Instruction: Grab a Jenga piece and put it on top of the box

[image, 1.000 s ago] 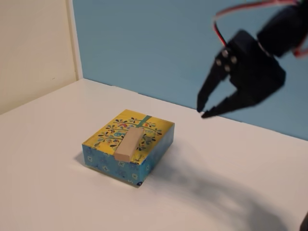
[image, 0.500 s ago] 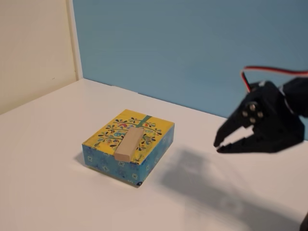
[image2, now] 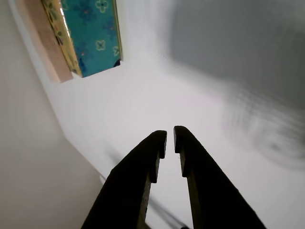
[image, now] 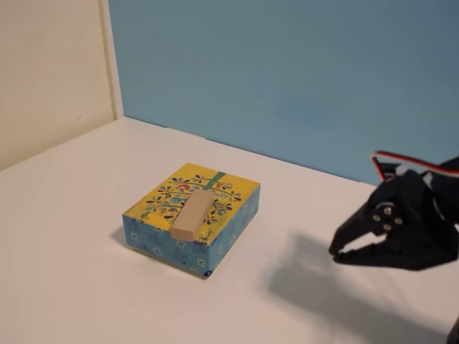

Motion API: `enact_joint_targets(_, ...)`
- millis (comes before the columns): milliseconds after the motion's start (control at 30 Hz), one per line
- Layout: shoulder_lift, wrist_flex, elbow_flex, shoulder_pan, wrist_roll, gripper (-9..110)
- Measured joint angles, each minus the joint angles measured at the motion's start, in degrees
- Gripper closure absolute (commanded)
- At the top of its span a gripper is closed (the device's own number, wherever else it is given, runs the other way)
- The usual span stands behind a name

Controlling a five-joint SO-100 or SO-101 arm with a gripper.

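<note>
The Jenga piece (image: 192, 213), a plain tan wooden block, lies flat on the yellow patterned lid of the box (image: 233, 195), lengthwise along its near half. The box rests on the white table left of centre in the fixed view. My black gripper (image: 334, 255) hovers low over the table well to the right of the box, tips pointing left, touching nothing. In the wrist view the gripper (image2: 170, 136) is shut to a thin slit with nothing between its fingers, and the box's blue side (image2: 95, 33) and the Jenga piece (image2: 45, 38) appear at the top left.
A blue back wall (image: 287, 72) and a cream side wall (image: 50, 72) bound the white table (image: 86, 301). The arm's red and white wires (image: 409, 161) arch above the gripper at the right edge.
The gripper has dropped from high up at the right to just above the table and drawn its fingers together. The block and box have not moved.
</note>
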Motion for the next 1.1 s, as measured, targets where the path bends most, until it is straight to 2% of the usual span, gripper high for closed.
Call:
enact_joint_targets(533, 7.65, 1.49, 9.49, 0.0, -0.79, 102)
enact_joint_targets(1100, 7.65, 3.78, 9.84, -1.23, -4.75, 101)
